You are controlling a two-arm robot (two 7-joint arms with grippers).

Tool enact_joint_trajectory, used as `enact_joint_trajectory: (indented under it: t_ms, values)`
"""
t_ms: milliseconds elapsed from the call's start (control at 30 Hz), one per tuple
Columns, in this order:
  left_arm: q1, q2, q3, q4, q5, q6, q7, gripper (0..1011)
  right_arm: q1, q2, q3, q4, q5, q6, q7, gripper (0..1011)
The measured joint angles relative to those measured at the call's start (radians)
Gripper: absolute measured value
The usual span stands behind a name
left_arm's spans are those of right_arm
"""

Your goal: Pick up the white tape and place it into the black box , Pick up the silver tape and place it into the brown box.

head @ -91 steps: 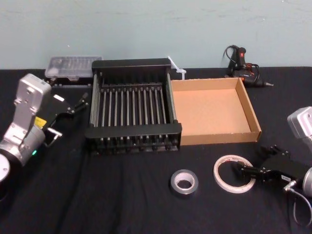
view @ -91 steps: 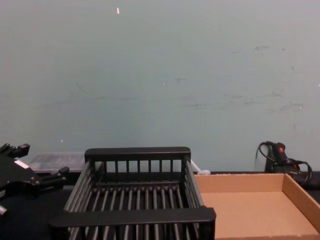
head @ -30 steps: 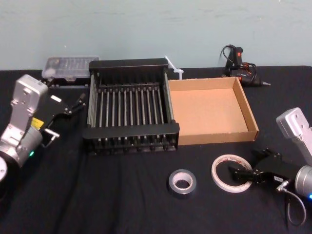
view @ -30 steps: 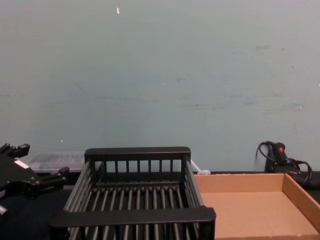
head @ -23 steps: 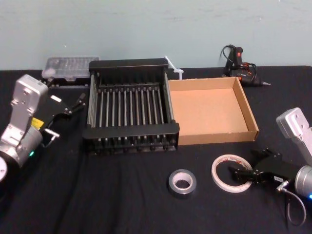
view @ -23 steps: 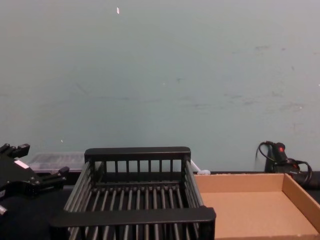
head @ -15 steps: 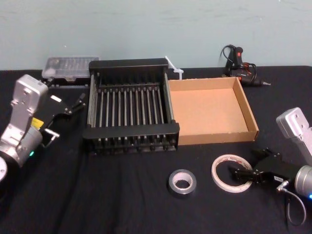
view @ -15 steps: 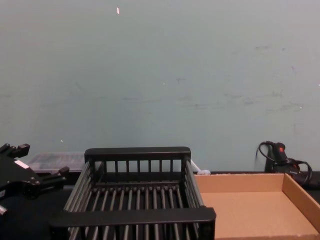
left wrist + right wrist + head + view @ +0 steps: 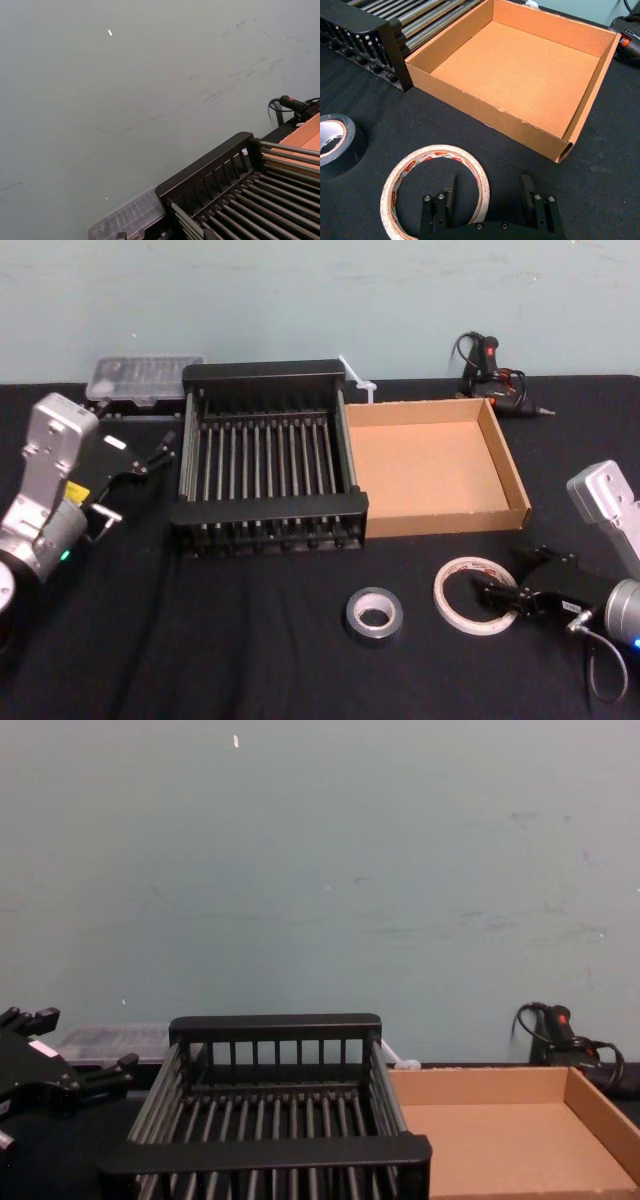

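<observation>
White tape [image 9: 478, 596] lies flat on the bench [image 9: 250, 660] near the front right, in front of the brown box [image 9: 436, 466] and apart from it. Right gripper [image 9: 497, 598] sits low at the roll's right side. In the right wrist view its two fingers [image 9: 449, 192] stand spread, one inside the ring's hollow and the other outside, with the near band of the white tape [image 9: 435, 190] between them; fingers not closed on it, and contact with the band cannot be told. Right gripper [image 9: 487, 192] body is black, the arm's grey housing behind it toward the bench's right edge.

Silver tape [image 9: 375, 615] lies flat left of the white tape, near it but not touching, at the bench's front middle; silver tape [image 9: 334, 145] also shows in the right wrist view, dark-sided with a pale inner core.

Brown box sits right of centre, open side up, its inside bare cardboard [image 9: 520, 75]. Its left wall is just beside the black box [image 9: 268, 458]; touching or not cannot be told. Black box [image 9: 275, 1110] slats and thick rims show from the chest view; nothing visible inside it.

Left gripper [image 9: 158, 452] hovers left of the black box, near the bench's left edge, fingers wide apart and holding nothing. It points toward the box's left wall.

Behind the black box's left corner, at the bench's back edge, lies a clear plastic case [image 9: 148, 375]. A glue gun [image 9: 490, 365] with cable lies at the back right, behind the brown box.
</observation>
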State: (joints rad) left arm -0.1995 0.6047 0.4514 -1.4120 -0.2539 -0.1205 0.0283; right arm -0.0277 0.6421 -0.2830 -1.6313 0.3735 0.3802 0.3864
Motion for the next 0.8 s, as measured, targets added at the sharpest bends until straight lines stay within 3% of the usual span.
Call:
enact_joint_trajectory:
  t_ms: [300,333,367,600,800]
  values:
    - [0.0,0.0,0.0,0.0,0.0,0.0,0.0,1001,0.0,0.0,0.0,0.0,0.0,0.0,0.0,620]
    - [0.0,0.0,0.0,0.0,0.0,0.0,0.0,1001,0.0,0.0,0.0,0.0,0.0,0.0,0.0,549]
    - [0.0,0.0,0.0,0.0,0.0,0.0,0.0,1001,0.0,0.0,0.0,0.0,0.0,0.0,0.0,549]
    - [0.0,0.0,0.0,0.0,0.0,0.0,0.0,1001,0.0,0.0,0.0,0.0,0.0,0.0,0.0,283]
    - [0.0,0.0,0.0,0.0,0.0,0.0,0.0,1001,0.0,0.0,0.0,0.0,0.0,0.0,0.0,117]
